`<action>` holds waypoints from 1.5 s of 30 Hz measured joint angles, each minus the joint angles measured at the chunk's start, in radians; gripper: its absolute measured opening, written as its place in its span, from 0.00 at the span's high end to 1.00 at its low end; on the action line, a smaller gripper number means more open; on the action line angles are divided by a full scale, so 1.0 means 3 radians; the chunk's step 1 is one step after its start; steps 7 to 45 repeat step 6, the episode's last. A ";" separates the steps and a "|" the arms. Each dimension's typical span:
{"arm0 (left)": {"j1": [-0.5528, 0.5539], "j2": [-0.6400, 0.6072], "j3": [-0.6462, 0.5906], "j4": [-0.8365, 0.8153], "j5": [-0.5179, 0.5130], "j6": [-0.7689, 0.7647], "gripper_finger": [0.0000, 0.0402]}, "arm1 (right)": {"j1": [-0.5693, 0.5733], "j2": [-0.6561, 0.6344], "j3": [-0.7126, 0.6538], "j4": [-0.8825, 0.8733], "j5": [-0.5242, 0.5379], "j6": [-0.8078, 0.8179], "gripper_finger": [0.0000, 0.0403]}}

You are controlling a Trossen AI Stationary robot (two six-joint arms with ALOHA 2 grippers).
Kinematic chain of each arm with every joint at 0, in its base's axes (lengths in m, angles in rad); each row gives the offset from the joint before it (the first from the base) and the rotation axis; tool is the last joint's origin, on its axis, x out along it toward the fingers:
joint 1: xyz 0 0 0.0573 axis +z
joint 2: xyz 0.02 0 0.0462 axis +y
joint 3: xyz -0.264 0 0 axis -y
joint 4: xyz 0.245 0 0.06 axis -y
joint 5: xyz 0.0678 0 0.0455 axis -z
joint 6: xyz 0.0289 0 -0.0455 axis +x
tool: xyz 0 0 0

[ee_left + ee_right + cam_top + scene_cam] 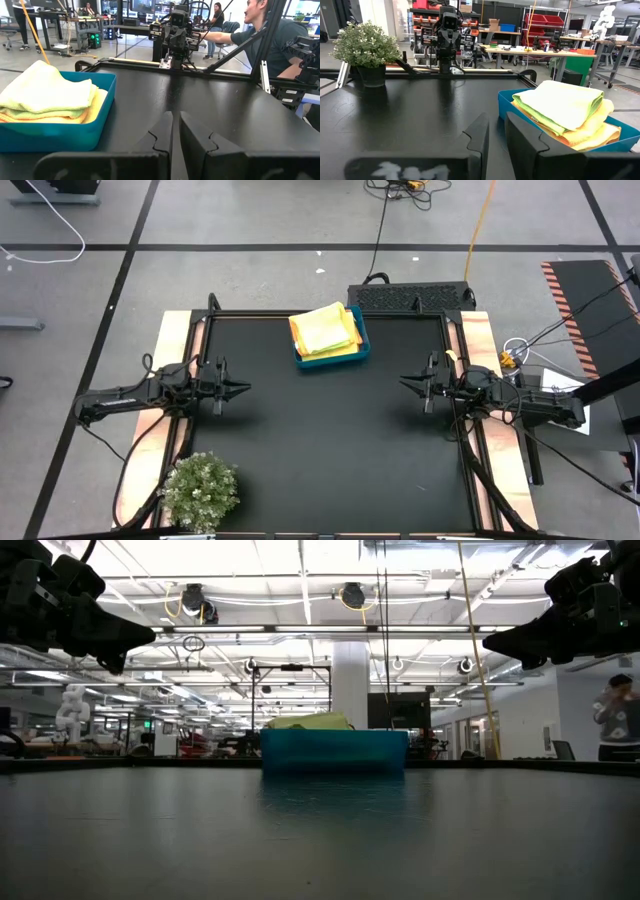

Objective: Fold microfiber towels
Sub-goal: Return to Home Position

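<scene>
High view: nearest the front edge, the plant (200, 492) stands on the table's (320, 450) front left corner. There it is within the left arm's reach, but well apart from the open middle where cloth would be spread.

Farther in, about halfway across, the two arms face each other from opposite sides. The left gripper (243, 389) hangs just inside the left edge and the right gripper (405, 381) just inside the right edge, both pointing inward. The low view shows both raised well clear of the surface. In each wrist view the fingers are drawn almost together, with only a slit between them and nothing in it. This reads as a parked pose: pulled back to the sides and lifted so that nothing can be brushed, with no cloth left to carry.

Beyond them, at the middle of the far edge, sits the bin (332, 360), about evenly between the arms, so either could have dropped into it. The towels (325, 330) lie inside it as a folded stack, lime green on top, yellow and orange beneath, the pile rising a little above the rim. Stacking them flat inside the walls keeps the folds from slipping open. No loose towel shows on the table, so the folding looks finished.

Past the table, a person (617, 715) stands in the room, well apart from the rig.
</scene>
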 joint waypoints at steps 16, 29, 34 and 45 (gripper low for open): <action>-0.0001 0.0000 0.0000 0.0000 0.0000 0.0000 0.92 | -0.0001 0.0000 0.0000 0.0000 0.0000 0.0000 0.87; -0.0001 0.0000 0.0000 0.0000 0.0000 0.0000 0.92 | -0.0001 0.0000 0.0000 0.0000 0.0000 0.0000 0.87; -0.0001 0.0000 0.0000 0.0000 0.0000 0.0000 0.92 | -0.0001 0.0000 0.0000 0.0000 0.0000 0.0000 0.87; -0.0001 0.0000 0.0000 0.0000 0.0000 0.0000 0.92 | -0.0001 0.0000 0.0000 0.0000 0.0000 0.0000 0.87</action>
